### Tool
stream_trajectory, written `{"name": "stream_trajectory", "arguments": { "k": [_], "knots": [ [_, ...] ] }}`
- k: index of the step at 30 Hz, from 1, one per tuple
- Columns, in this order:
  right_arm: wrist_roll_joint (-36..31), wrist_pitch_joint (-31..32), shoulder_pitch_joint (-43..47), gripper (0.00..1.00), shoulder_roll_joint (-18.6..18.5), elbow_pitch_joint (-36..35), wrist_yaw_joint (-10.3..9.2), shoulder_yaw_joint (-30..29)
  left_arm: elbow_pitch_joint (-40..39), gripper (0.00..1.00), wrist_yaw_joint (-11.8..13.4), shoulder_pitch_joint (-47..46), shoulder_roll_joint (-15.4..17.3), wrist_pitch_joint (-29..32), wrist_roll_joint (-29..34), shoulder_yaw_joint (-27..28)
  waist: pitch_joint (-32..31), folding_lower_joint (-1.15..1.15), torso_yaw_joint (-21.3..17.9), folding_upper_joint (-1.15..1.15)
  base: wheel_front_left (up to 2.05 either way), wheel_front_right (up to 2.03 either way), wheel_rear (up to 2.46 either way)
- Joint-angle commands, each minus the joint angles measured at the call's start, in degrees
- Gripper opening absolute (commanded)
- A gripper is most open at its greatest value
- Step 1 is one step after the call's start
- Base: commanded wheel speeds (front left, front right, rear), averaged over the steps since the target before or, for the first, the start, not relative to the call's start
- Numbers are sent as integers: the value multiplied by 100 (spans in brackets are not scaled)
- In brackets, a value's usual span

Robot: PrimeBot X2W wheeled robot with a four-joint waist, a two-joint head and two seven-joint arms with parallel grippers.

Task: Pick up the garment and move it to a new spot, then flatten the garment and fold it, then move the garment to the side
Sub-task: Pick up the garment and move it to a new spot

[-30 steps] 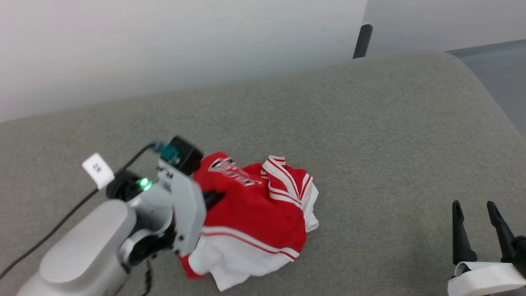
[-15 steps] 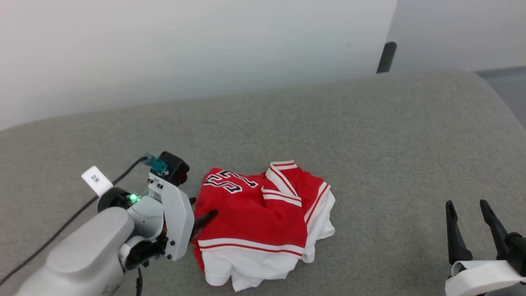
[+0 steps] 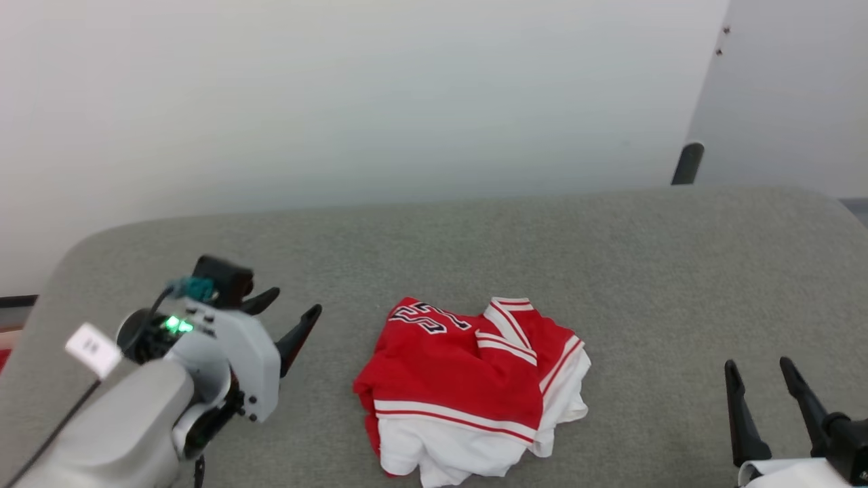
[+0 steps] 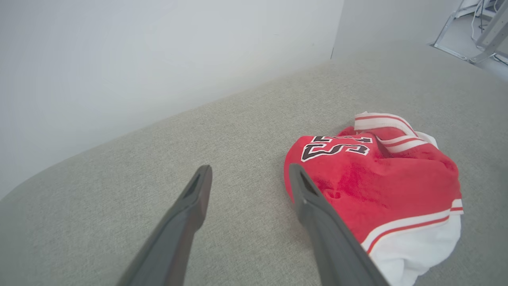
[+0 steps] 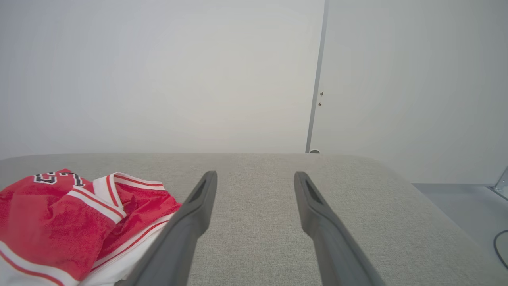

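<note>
The garment (image 3: 468,390), a red jersey with white sleeves and striped trim, lies bunched in a heap on the grey table (image 3: 644,271). Black-and-white number lettering shows on its upper left fold. My left gripper (image 3: 293,305) hangs open to the left of the heap, apart from it, with nothing between its fingers. In the left wrist view the garment (image 4: 377,178) lies just right of the open left gripper (image 4: 248,172). My right gripper (image 3: 758,366) stands open at the lower right, well clear of the cloth. The right wrist view has the garment (image 5: 71,218) at its lower left, beside the open right gripper (image 5: 254,176).
The grey fabric-covered table curves off at its left and right ends. A pale wall (image 3: 339,102) runs behind it, with a dark post (image 3: 686,164) at the back right. A black cable with a white tag (image 3: 91,349) trails from my left arm.
My left gripper has opened, let go of the garment and drawn back to the left. The garment now rests in a heap on the table. The head camera has tilted and turned, shifting the whole picture.
</note>
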Motion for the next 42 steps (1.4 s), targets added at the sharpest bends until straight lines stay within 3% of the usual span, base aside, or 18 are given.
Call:
{"name": "stream_trajectory", "arguments": {
  "k": [1, 7, 13, 19, 22, 30, 42],
  "knots": [
    [-17, -57, 103, 100, 2, 20, 0, 26, 32, 100, 93, 177, 0, -278, 58, 60, -199, 0, 195, 0, 0, 0, 0],
    [-7, -191, 186, 100, -51, 146, 0, 130, 54, 100, 325, 699, 28, -1460, 74, 375, -325, 0, 306, 0, 0, 0, 0],
    [8, -283, 246, 100, -97, 238, 0, 122, -54, 100, 570, 1123, 31, -1769, 175, 865, -356, 0, 383, 0, 0, 0, 0],
    [-21, -386, 294, 100, -165, 339, 0, 27, -713, 100, 841, 2043, -124, -1771, 768, 2203, -364, 0, 429, 0, 0, 0, 0],
    [-35, -406, 297, 100, -181, 395, 0, -44, -1023, 100, 834, 2566, -270, -1776, 1081, 2868, -365, 0, 436, 0, 0, 0, 0],
    [-52, -428, 400, 100, -215, 466, 0, -277, -1409, 100, 597, 3590, -725, -1775, 1909, 4175, -385, 0, 517, 0, 0, 0, 0],
    [-65, -432, 482, 100, -198, 378, 0, -428, -1289, 100, -7, 3926, -1264, -1776, 2686, 5149, -385, 0, 574, 0, 0, 0, 0]
  ]
}}
